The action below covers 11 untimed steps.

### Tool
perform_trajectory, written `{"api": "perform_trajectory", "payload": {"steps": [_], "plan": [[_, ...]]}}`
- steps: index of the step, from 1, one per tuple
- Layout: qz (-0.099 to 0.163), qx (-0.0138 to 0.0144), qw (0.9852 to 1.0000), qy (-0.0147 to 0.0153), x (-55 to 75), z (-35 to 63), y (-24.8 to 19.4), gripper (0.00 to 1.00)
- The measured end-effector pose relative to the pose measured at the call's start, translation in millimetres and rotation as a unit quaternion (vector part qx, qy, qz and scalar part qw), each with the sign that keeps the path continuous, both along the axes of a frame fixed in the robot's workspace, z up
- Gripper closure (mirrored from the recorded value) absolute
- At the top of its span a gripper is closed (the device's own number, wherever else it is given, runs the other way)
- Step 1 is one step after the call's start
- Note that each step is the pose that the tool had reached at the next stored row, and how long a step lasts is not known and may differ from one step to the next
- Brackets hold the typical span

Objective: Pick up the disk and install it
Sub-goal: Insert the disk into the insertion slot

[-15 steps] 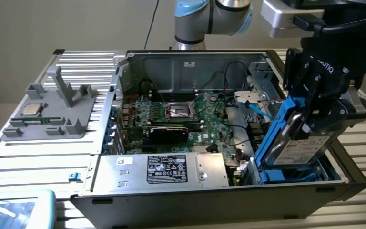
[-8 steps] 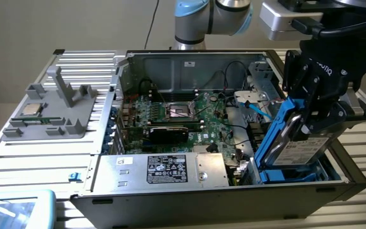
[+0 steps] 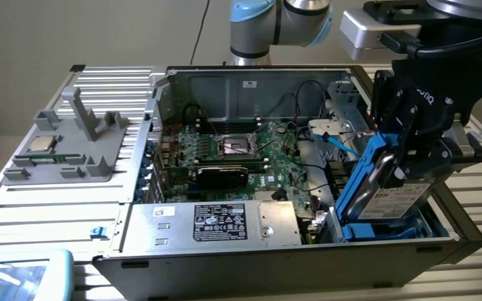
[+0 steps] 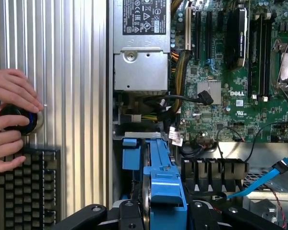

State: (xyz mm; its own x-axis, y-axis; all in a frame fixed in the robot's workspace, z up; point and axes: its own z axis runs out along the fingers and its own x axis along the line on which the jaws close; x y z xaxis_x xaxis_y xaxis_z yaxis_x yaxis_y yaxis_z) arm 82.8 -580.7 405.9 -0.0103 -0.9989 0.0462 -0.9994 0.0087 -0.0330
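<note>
Flat silver-grey metal disk with blue plastic rails: clamped by the partly closed black hand, tilted over the blue drive bay inside the open black computer case. Risk: the tilt could jam the rails against the bay.

Label print on the disk illegibly small; person's hands and keyboard cut by wrist view's edge.
</note>
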Motion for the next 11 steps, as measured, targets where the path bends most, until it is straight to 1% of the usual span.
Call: {"api": "perform_trajectory", "payload": {"steps": [11], "plan": [[0.0, 0.0, 1.0, 0.0, 0.0, -4.0, 0.0, 0.63]]}}
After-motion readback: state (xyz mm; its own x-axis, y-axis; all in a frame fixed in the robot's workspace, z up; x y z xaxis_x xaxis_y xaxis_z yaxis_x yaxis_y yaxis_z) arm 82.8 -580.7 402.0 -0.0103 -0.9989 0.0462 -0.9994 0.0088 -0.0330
